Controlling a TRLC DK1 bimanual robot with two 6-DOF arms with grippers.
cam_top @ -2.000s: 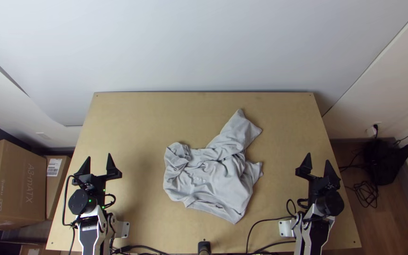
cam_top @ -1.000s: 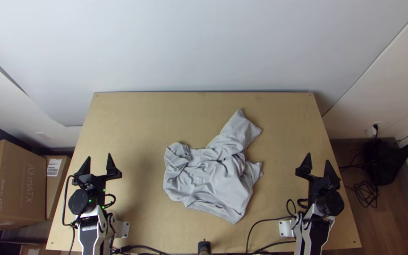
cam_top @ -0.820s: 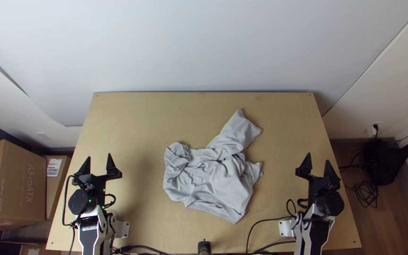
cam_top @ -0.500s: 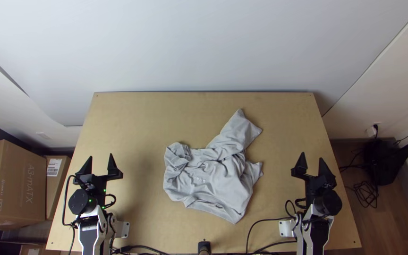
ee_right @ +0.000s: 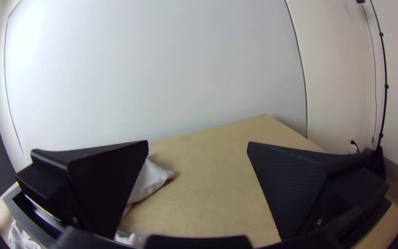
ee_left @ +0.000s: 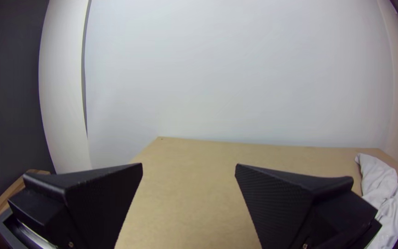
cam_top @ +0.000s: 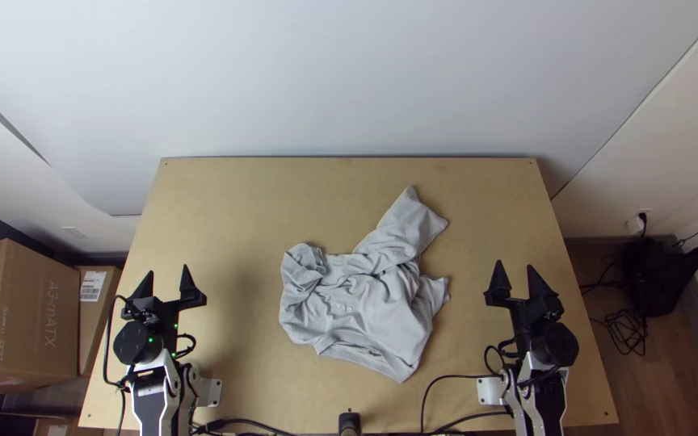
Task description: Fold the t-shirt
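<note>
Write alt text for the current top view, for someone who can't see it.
A grey t-shirt lies bunched on a light wooden table, one part stretching toward the far edge; the left gripper and right gripper stand open, one on either side.

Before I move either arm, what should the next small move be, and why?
I'd probably ease the right pincer inward over the grey t-shirt's nearest pointed corner, ready to pull it out flat. The grey t-shirt lies bunched mid-table, creased and twisted, so it likely needs spreading before any fold; the right pincer is open, holding nothing.
</note>
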